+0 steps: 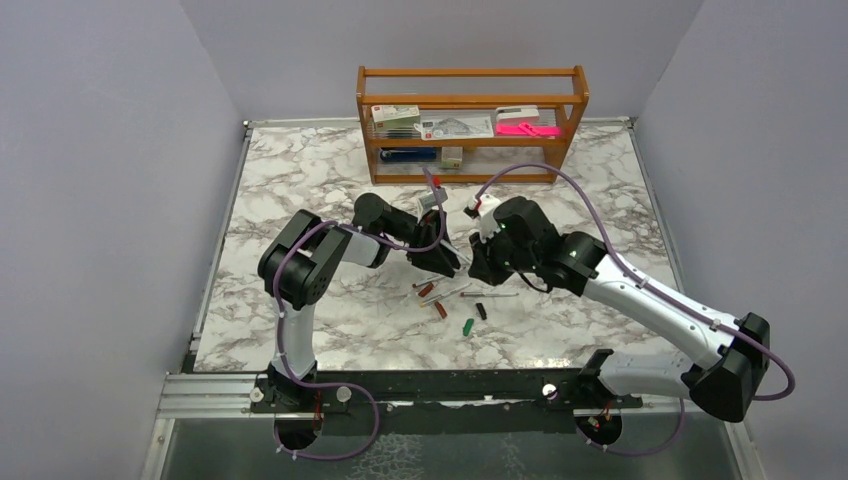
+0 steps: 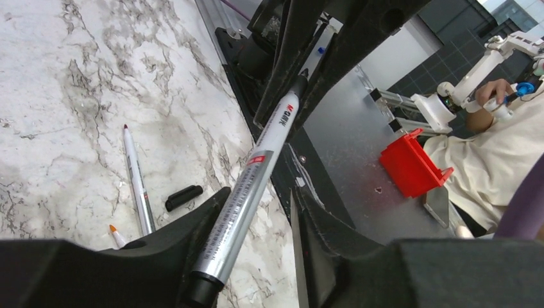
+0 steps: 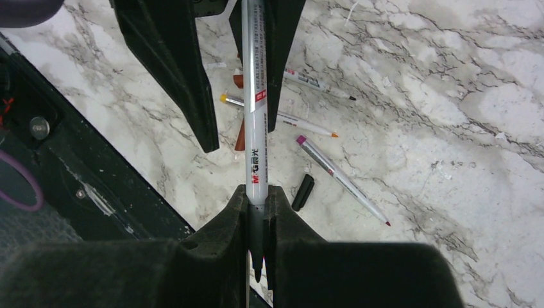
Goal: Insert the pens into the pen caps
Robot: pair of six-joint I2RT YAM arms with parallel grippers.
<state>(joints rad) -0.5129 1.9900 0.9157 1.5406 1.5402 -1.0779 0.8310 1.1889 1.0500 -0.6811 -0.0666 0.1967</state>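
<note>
**Entry: pens and caps, state of work**

**Progress:** No pen is seen seated in a cap. The task is judged barely begun, with all four pairings left to be made.

**Held pen** (image 3: 255,128): It is carried above the desk (image 1: 300,190), between the two arms, and is shared by both pincers. Its dark writing end is left bare.

**Loose pens** (image 3: 340,179): Three are counted, laid flat on the marble near the middle of the desk with their coloured tips uncovered.

**Caps:** All lie on their sides among the loose pens, and none is seen fitted to a pen.
- The black cap (image 3: 303,191) is found just beside the purple-ended pen.
- The green cap (image 1: 467,325) is found close by.
- Two red-brown caps (image 1: 427,290) are found close by.

**Right pincer** (image 3: 256,208): It is drawn narrow and clamped on the held pen near the writing end. The thin dark tip is left poking out behind the fingers.

**Left pincer** (image 2: 258,196): It is set partly open around the same pen's barrel, toward the black butt end.
- The barrel is laid against one finger (image 2: 205,218), and a clear gap is kept to the other.
- No firm grip by this pincer is shown.

**Remaining, as judged:**
- The barrel is to be secured
- A cap is to be fetched and pressed over the bare tip
- The same is to be done for the three pens on the desk
</note>
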